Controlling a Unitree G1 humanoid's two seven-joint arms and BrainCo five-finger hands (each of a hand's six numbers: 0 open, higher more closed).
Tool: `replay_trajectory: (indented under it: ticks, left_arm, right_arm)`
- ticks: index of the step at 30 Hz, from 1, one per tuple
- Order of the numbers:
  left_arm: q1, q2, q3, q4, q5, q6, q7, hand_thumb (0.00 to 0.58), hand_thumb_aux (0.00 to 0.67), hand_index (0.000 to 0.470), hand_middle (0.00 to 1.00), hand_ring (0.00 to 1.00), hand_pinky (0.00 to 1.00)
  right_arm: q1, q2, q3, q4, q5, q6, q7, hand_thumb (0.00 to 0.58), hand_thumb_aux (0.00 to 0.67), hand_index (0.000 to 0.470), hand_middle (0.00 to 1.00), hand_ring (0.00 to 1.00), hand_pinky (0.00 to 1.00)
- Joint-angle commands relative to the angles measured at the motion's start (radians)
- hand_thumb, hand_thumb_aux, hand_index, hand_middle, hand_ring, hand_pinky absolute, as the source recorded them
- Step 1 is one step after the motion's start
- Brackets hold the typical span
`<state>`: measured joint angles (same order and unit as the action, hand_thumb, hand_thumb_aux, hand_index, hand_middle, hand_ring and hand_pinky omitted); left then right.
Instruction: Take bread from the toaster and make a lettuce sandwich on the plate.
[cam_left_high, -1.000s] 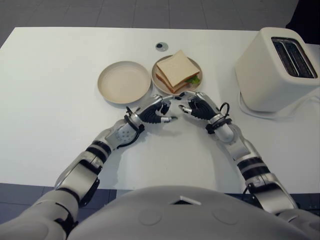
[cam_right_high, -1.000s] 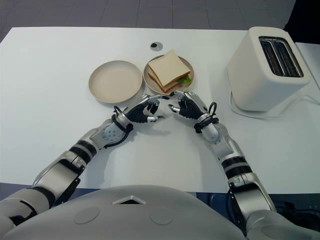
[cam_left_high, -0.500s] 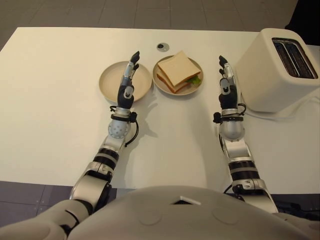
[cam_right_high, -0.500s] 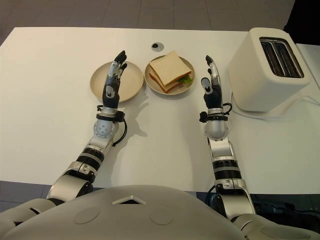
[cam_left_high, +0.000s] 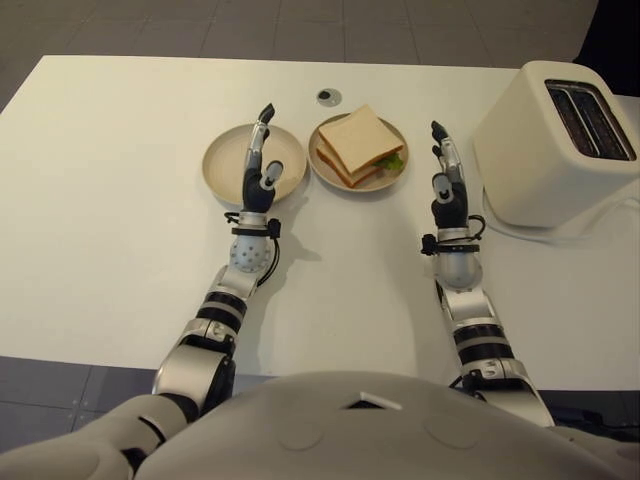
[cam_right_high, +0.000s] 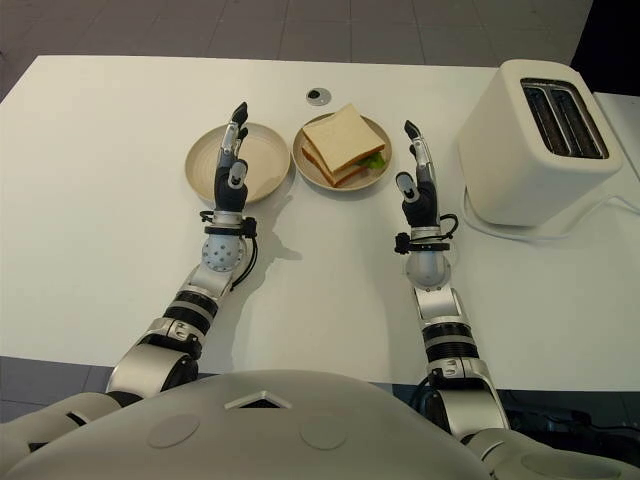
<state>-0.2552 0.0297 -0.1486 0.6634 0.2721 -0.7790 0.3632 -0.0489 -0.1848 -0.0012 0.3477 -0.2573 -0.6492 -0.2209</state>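
On worktop (cam_left_high: 100, 200): sandwich (cam_left_high: 355, 140) on plate (cam_left_high: 326, 176), green at its edge, likely lettuce (cam_left_high: 392, 160). Left hand (cam_left_high: 256, 172) and right hand (cam_left_high: 445, 188) upright either side, fingers straight, holding nothing. Toaster (cam_left_high: 535, 160) at right.

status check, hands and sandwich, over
Left hand open, upright near the second plate. Right hand open, upright between sandwich and toaster. Sandwich stacked on its plate, lettuce showing. Both hands clear of it.

Matt white table (cam_left_high: 120, 180); smooth matt cream toaster (cam_left_high: 540, 150); matt beige plates (cam_left_high: 225, 160).

Toaster (cam_left_high: 540, 150) close beside right hand (cam_left_high: 446, 190)
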Motion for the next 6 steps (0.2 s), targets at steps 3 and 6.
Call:
replay_trajectory:
  ticks: [3,6]
  left_arm:
    - [0.091,-0.09,-0.013,0.018,-0.087,0.042,-0.082,0.0,0.0,0.0,0.0,0.0,0.0]
    - [0.09,-0.092,-0.014,0.032,-0.1,0.071,-0.119,0.0,0.0,0.0,0.0,0.0,0.0]
  right_arm:
    - [-0.001,0.005,0.005,0.015,-0.006,-0.029,0.001,0.0,0.0,0.0,0.0,0.0,0.0]
    - [-0.001,0.007,0.01,0.025,-0.003,-0.04,0.009,0.0,0.0,0.0,0.0,0.0,0.0]
